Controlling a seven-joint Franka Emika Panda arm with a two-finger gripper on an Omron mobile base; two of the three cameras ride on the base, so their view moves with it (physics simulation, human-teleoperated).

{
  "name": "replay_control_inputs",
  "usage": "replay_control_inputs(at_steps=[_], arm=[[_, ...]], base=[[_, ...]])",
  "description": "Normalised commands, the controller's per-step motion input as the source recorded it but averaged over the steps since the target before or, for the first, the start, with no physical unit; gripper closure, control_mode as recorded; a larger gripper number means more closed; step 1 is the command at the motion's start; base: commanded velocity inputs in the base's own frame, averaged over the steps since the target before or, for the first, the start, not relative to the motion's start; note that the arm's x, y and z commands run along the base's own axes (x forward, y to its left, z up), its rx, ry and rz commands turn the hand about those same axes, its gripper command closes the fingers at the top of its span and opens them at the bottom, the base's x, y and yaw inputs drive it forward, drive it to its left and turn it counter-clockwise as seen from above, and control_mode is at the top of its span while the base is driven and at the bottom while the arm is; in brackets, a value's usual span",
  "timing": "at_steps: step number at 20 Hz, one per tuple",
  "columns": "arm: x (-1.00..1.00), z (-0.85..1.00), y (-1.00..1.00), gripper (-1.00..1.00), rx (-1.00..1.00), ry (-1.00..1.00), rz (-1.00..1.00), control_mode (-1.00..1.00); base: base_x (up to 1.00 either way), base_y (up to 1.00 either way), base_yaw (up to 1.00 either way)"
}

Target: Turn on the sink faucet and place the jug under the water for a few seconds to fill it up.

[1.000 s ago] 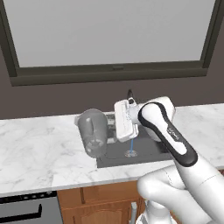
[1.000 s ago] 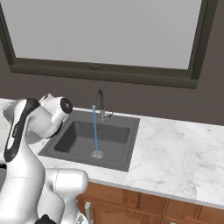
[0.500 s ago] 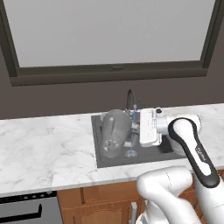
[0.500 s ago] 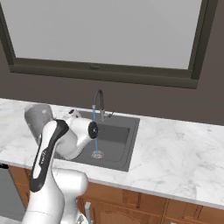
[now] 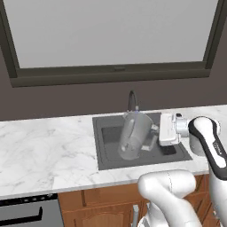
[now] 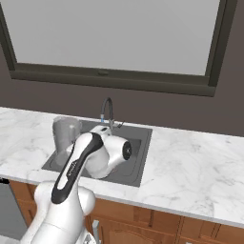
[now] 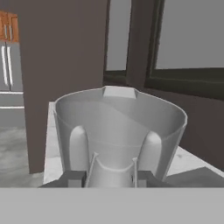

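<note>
The jug [image 5: 133, 135] hangs above the sink [image 5: 105, 146], tilted so its wide mouth leans toward the faucet and its narrower base points down toward the sink's front-left part, clear of the basin floor. The gripper [image 7: 113, 175] is clamped on the jug's handle side; in the hand view its two dark fingertips [image 7: 75, 178] sit either side of the loop at the jug's near wall, and the jug's open rim and pouring lip face away from the camera. The sink faucet [image 5: 132, 100] rises at the sink's back edge, its arched spout just behind and above the jug's rim; from the left base view the rim appears to touch or nearly touch the spout tip, though I cannot tell which. In the right base view the jug [image 6: 66, 135] stands over the sink's left edge [image 6: 50, 162], partly behind the arm, with the faucet [image 6: 108, 112] just to its right. Only a short bit of blue stream can be made out, just below the spout tip and above the arm. The marble bench [image 5: 44, 146] left of the sink lies bare and wide, and the bench [image 6: 190, 162] right of the sink is likewise open. A dark-framed window [image 5: 111, 40] runs along the wall behind the faucet, well above the jug.
</note>
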Motion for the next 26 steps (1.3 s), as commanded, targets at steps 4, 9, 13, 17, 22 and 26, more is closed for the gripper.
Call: replay_control_inputs(at_steps=[4, 9, 13, 17, 22, 26], arm=[[0.35, 0.0, -0.51, 1.0, -0.01, 0.17, 0.0, -1.0], [0.41, 0.0, -0.29, 1.0, -0.02, 0.2, 0.0, -1.0], [0.27, 0.0, -0.13, 1.0, -0.03, 0.16, 0.0, -1.0], [0.07, 0.0, 0.0, 1.0, -0.02, 0.05, 0.0, -1.0], [-0.1, -0.17, 0.0, 1.0, 0.0, -0.02, 0.0, -1.0], [-0.02, -0.31, 0.0, 1.0, 0.0, -0.01, 0.0, -1.0]], base=[[0.0, 0.0, 0.0], [0.0, 0.0, 0.0], [0.0, 0.0, 0.0], [0.0, 0.0, 0.0], [0.0, 0.0, 0.0], [0.0, 0.0, 0.0]])
